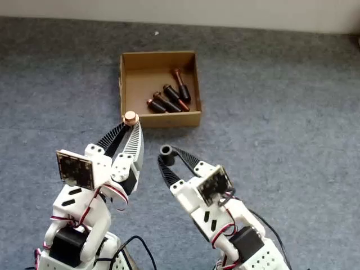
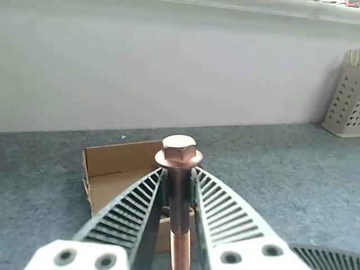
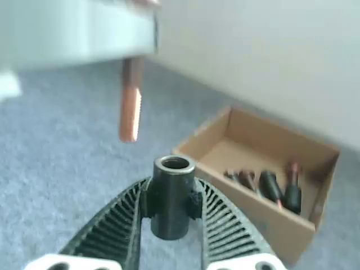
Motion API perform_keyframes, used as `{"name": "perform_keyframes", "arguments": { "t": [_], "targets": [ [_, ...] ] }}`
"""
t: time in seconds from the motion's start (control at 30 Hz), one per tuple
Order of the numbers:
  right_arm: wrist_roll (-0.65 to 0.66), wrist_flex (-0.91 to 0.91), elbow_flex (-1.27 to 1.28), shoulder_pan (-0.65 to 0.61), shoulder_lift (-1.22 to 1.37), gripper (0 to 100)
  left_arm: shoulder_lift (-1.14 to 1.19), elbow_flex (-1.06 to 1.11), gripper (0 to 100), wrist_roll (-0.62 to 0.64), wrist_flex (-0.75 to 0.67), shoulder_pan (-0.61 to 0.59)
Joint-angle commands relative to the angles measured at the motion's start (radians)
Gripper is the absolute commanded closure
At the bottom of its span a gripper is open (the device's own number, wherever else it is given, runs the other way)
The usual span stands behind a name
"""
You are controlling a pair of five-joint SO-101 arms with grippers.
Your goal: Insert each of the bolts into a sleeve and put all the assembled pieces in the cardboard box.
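Left hand (image 1: 131,125): fingers closed narrow on a copper-coloured bolt (image 1: 130,117), gripping the shank just under the flanged hex head.
Bolt long axis: vertical. Head up and standing clear above the fingertips, shank pointing down toward the grey carpeted tabletop (image 1: 270,112). In the right wrist view, the plain lower end of the shank hangs free in the air.
Bolt position: just in front of the near wall of the cardboard box (image 1: 159,118), by its left corner.

Box: open-topped. Four assembled pieces (image 1: 170,97) lie flat on its floor toward the right side, each a dark sleeve with copper bolt ends showing. Their long axes run diagonally and roughly parallel.

Right hand (image 1: 167,156): fingers closed on a black sleeve (image 1: 166,150), clamped across its body.
Sleeve long axis: vertical, open bore facing up.
Sleeve position: just in front of the box's near wall, right of the bolt and apart from it. The bolt tip is higher than the bore and off to one side, not entered.

Far right, left wrist view: pale perforated holder (image 2: 344,101) against the wall.
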Motion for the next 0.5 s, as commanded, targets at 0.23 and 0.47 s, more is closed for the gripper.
{"name": "perform_keyframes", "arguments": {
  "t": [0.23,0.47],
  "targets": [
    [0.044,-0.173,0.111,-0.036,-0.015,99.3,-0.015,-0.101,99,0.026,-0.034,0.117],
    [0.063,-0.104,0.111,-0.065,-0.008,99.3,-0.016,-0.127,99,0.021,-0.074,0.128]
  ]
}}
